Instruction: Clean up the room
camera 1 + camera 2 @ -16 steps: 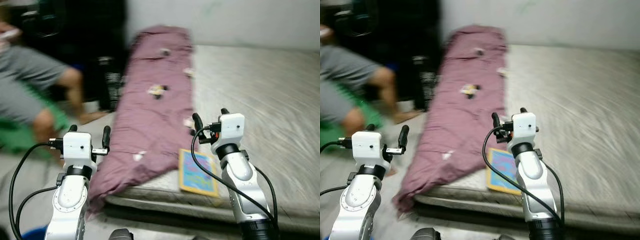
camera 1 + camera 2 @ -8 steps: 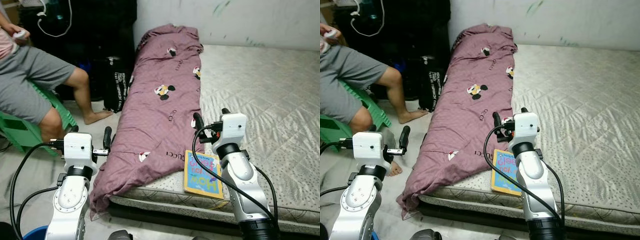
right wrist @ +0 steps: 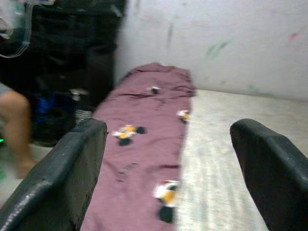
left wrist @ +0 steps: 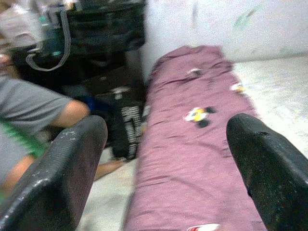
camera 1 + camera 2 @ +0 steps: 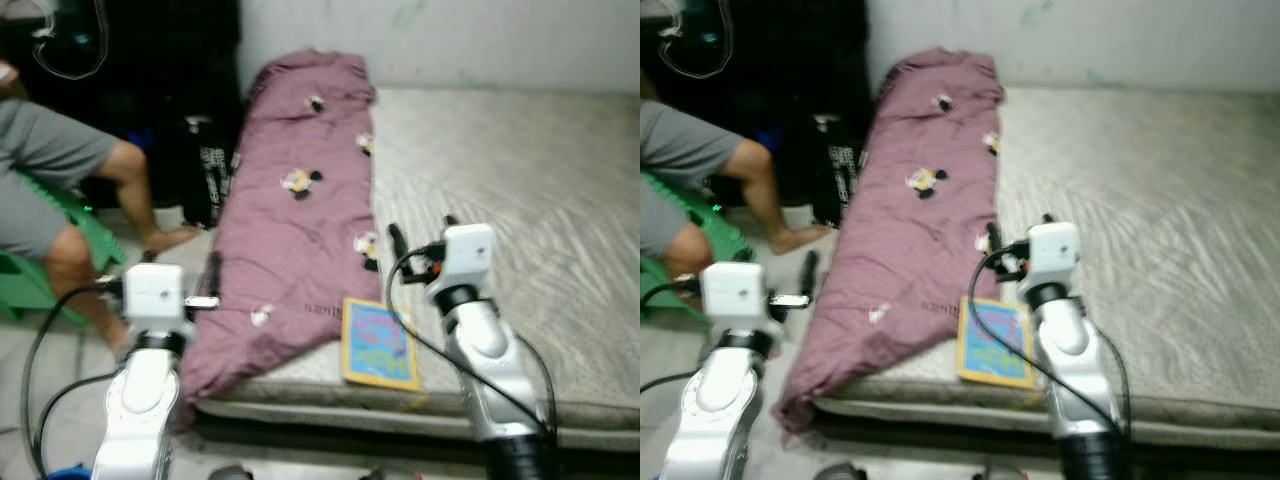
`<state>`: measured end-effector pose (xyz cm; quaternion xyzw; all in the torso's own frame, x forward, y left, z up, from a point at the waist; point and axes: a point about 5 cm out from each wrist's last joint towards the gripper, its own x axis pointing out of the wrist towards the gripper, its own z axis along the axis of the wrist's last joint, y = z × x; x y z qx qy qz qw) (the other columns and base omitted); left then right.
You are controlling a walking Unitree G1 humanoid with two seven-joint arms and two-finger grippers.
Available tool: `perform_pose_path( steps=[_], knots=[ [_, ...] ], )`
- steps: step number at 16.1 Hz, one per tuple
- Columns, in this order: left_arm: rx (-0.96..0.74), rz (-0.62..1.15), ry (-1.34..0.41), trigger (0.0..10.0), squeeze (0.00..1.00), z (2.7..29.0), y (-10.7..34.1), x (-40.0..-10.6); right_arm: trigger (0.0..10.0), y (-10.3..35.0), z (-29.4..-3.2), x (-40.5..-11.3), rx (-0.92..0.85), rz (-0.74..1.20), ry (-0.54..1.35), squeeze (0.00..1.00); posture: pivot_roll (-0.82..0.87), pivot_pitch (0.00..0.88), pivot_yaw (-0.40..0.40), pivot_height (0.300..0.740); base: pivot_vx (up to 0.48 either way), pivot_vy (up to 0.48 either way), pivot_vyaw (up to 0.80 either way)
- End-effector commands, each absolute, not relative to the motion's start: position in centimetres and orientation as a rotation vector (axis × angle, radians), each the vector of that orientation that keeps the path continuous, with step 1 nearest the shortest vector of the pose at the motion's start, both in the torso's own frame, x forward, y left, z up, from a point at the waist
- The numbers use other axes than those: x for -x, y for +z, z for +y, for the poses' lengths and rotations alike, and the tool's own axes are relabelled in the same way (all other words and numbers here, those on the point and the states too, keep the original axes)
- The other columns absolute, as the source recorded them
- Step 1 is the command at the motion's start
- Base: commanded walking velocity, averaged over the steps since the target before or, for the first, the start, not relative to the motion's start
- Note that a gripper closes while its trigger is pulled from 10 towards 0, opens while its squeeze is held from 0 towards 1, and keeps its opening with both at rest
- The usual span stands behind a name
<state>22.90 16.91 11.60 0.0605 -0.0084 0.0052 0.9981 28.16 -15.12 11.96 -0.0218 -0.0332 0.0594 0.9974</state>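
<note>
- Panning: my head view has shifted and blurred since half a second ago; book [image 5: 378, 343] and purple blanket [image 5: 300, 220] lie unmoved on mattress [image 5: 520, 200].
- Left pincer [image 4: 163, 159] and right pincer [image 3: 168, 159] both gape wide, empty; no pickup begun.

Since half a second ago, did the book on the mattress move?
No. The book lies at the mattress front edge, beside the purple blanket tip, as before. The whole view shifted, so the camera moved.

Motion blur smeared the whole scene, so the lettering on the book [image 5: 378, 343] and the small prints on the purple blanket [image 5: 295, 215] could not be read, and the seated person [image 5: 60, 195] was cut off by the picture's edge.
</note>
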Motion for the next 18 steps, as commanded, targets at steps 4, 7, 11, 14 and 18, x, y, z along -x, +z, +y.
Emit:
perform_pose_path(
  steps=[4, 7, 11, 14, 18],
  knots=[
    [-0.141, -0.012, 0.025, 10.0, 0.00, 17.53, 11.54, -22.92, 10.0, 12.09, -14.66, -28.42, 0.033, -0.070, 0.140, 0.00, -0.04, 0.000, -0.004, 0.740, 0.000, -0.375, 0.00],
    [-0.138, -0.009, 0.021, 10.0, 0.00, 17.42, 11.48, -22.94, 10.0, 12.05, -14.64, -28.43, 0.034, -0.067, 0.144, 0.00, -0.04, 0.000, -0.009, 0.740, 0.000, -0.377, 0.00],
    [-0.134, -0.007, 0.021, 10.0, 0.00, 17.38, 11.41, -22.93, 10.0, 12.02, -14.65, -28.47, 0.038, -0.063, 0.148, 0.00, -0.04, 0.000, -0.012, 0.740, 0.000, -0.377, 0.00],
    [-0.131, -0.007, 0.020, 10.0, 0.00, 17.31, 11.38, -22.94, 10.0, 12.01, -14.71, -28.54, 0.041, -0.062, 0.150, 0.00, -0.05, 0.000, -0.015, 0.740, 0.000, -0.376, 0.00],
    [-0.126, -0.008, 0.022, 10.0, 0.00, 17.25, 11.38, -22.99, 10.0, 12.01, -14.71, -28.60, 0.044, -0.061, 0.151, 0.00, -0.05, 0.000, -0.018, 0.740, 0.000, -0.377, 0.00]
  ],
)
